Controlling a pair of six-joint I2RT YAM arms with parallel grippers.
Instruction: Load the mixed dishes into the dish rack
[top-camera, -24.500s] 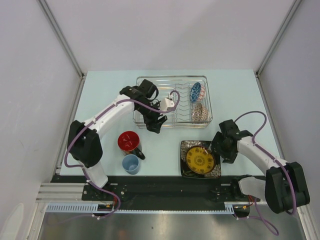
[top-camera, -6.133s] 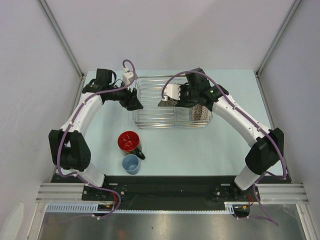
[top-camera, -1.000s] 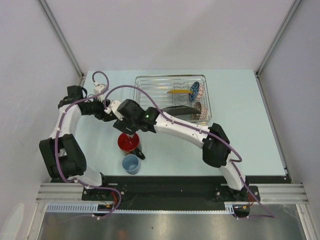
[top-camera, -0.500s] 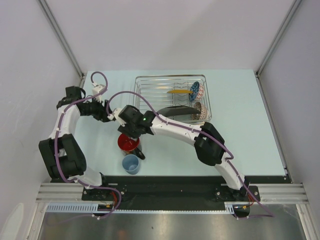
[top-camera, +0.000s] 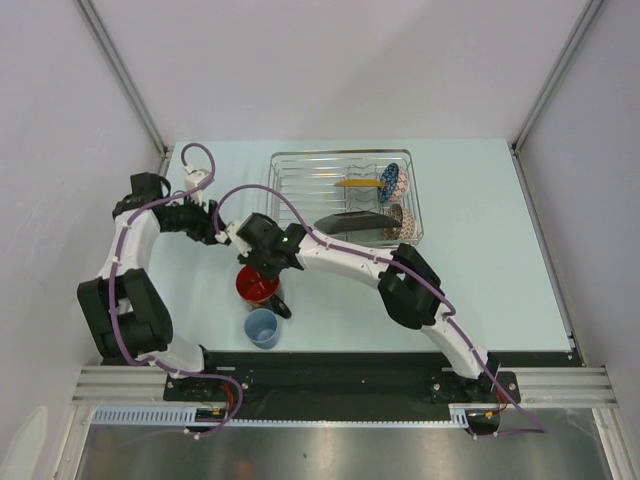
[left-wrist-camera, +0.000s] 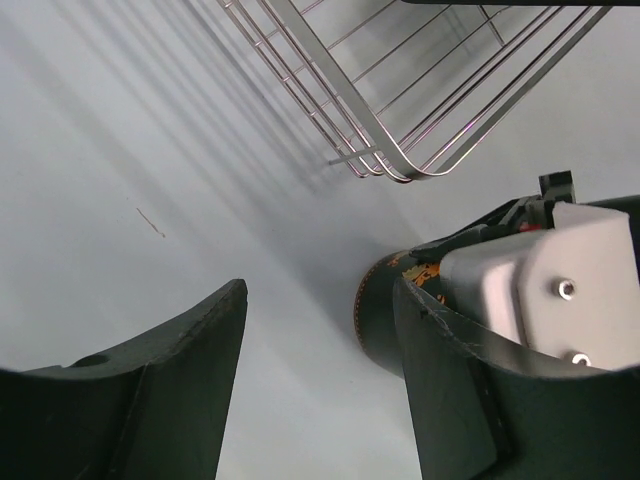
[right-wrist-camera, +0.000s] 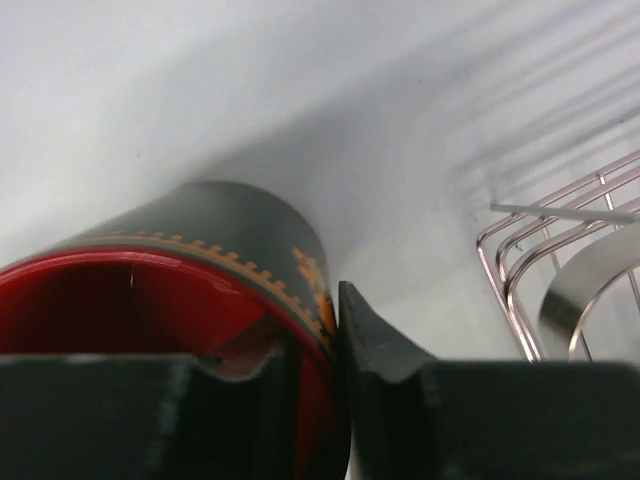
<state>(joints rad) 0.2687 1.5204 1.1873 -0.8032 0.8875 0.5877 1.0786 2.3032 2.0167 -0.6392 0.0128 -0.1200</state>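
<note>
The right gripper (right-wrist-camera: 305, 330) pinched the rim of the upright mug (top-camera: 256, 286) on the table (top-camera: 480, 260) near the dish rack (top-camera: 343, 154), while the left gripper (left-wrist-camera: 320, 295) hung open, holding nothing.

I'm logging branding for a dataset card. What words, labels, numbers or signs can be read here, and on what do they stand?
No readable text in any view.
mug: orange zigzag band under the rim, a pattern, not letters.
blue bowl and beige bowl in the rack: prints too small to tell any writing.
</note>
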